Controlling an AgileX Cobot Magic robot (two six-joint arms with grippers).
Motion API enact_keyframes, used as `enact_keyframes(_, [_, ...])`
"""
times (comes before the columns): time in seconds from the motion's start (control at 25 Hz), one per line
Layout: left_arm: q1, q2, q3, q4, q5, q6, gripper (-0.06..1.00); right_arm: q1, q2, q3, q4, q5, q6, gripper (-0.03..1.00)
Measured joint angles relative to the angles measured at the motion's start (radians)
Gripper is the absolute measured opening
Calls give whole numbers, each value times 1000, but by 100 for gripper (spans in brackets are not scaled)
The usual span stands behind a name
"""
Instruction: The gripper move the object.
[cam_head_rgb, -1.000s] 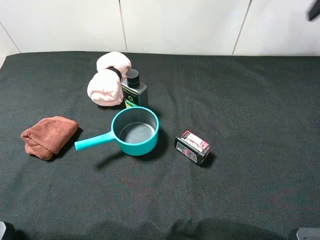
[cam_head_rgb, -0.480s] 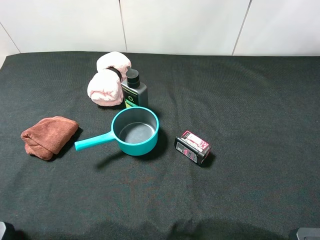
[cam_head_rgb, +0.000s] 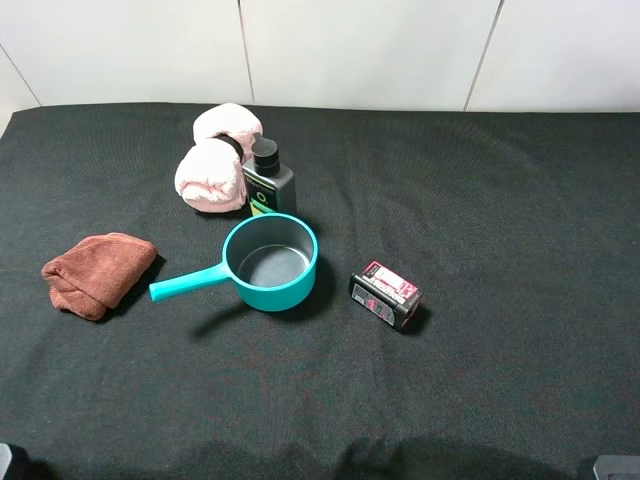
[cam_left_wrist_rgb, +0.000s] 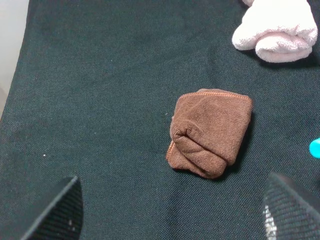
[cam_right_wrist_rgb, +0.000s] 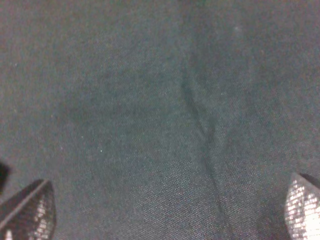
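Note:
The dark pump bottle (cam_head_rgb: 267, 178) with a black pump top and a lime-green label stands upright at the back left of the black table, touching the pink rolled towel (cam_head_rgb: 215, 160). It is just behind the teal saucepan (cam_head_rgb: 271, 262). It shows in neither wrist view. My left gripper (cam_left_wrist_rgb: 175, 212) is open and empty, its fingertips (cam_left_wrist_rgb: 60, 210) wide apart above the brown cloth (cam_left_wrist_rgb: 210, 132). My right gripper (cam_right_wrist_rgb: 165, 210) is open and empty over bare black cloth. Neither gripper's claw shows in the high view.
The brown folded cloth (cam_head_rgb: 98, 272) lies at the left. A black-and-pink box (cam_head_rgb: 386, 294) lies right of the saucepan. The saucepan's handle (cam_head_rgb: 185, 283) points left toward the brown cloth. The pink towel (cam_left_wrist_rgb: 275, 27) also shows in the left wrist view.
A dark arm part at the top right corner of the high view one second ago has left the view. The objects on the table have not moved.

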Motion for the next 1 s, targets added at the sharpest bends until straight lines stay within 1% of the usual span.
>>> enact_keyframes(0.12, [0, 0, 0, 0, 0, 0, 77, 65, -56, 41, -1, -20, -16, 69])
enact_keyframes(0.24, [0, 0, 0, 0, 0, 0, 77, 147, -109, 58, -37, -27, -19, 69])
enact_keyframes(0.32, [0, 0, 0, 0, 0, 0, 77, 178, -143, 65, -61, -44, -18, 69])
enact_keyframes(0.52, [0, 0, 0, 0, 0, 0, 77, 240, -214, 122, -60, -111, -16, 69])
enact_keyframes(0.68, [0, 0, 0, 0, 0, 0, 77, 271, -271, 156, -60, -128, 1, 69])
enact_keyframes(1.0, [0, 0, 0, 0, 0, 0, 77, 273, -429, 157, -84, -142, 36, 69])
